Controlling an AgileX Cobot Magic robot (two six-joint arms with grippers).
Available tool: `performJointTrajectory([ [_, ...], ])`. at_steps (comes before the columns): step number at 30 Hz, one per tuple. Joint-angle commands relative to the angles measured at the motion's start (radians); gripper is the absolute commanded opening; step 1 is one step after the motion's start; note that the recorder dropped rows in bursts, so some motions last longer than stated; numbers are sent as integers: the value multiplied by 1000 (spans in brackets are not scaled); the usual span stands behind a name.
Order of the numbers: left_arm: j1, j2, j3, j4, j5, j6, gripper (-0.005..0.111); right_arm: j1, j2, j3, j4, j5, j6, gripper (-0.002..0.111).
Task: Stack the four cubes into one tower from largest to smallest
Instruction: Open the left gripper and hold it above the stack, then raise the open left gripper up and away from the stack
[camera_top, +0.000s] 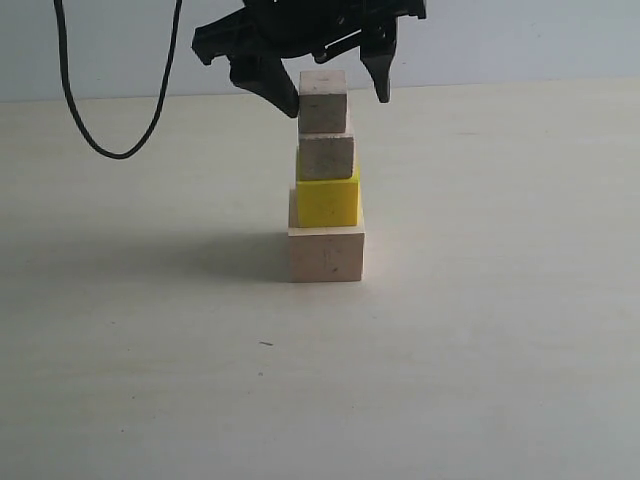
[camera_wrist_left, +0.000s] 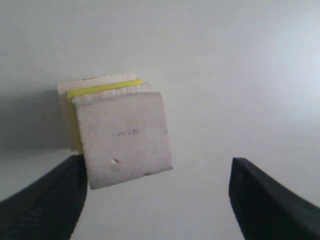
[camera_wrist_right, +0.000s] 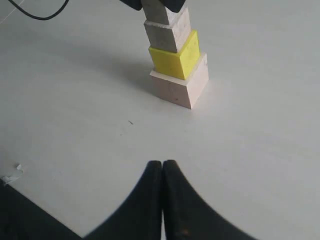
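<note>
tower (camera_top: 325, 180) of four cubes, standing near the middle of the table (camera_top: 500, 320). from the base upward: large cube (camera_top: 326, 254) of bare wood, yellow cube (camera_top: 328, 202), second small cube (camera_top: 326, 156), top cube (camera_top: 323, 101). the order runs largest to smallest, and all four rest one on another in a single column, though the edges are not quite flush.

the left gripper (camera_top: 333, 102) hangs over the column with its fingers apart, one on each side of the top cube. one finger is just beside the cube's face, and contact there cannot be ruled out. the other is well clear. the right gripper (camera_wrist_right: 162, 172) waits high over the table, well away from the tower, with its fingers pressed together and holding nothing. a cable (camera_top: 100, 140) loops down behind, apart from the column.

judged step: release and withdrawal. to do it well, keep the fingers wide, shift a little so that the near finger leaves the cube's face, then rise straight up. a sideways drag or a tilt on the way out is the main risk, since the top cube has the least footing.
</note>
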Motion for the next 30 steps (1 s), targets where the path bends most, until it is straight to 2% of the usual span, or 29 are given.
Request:
performJointTrajectory([
  [1,-5,-3,5,-19,-4,8,75,-1,-8,3,3,-2,-9,0],
  [30,-5,-32,5,13,-4,18,75,-1,-8,3,0,2,-11,0],
])
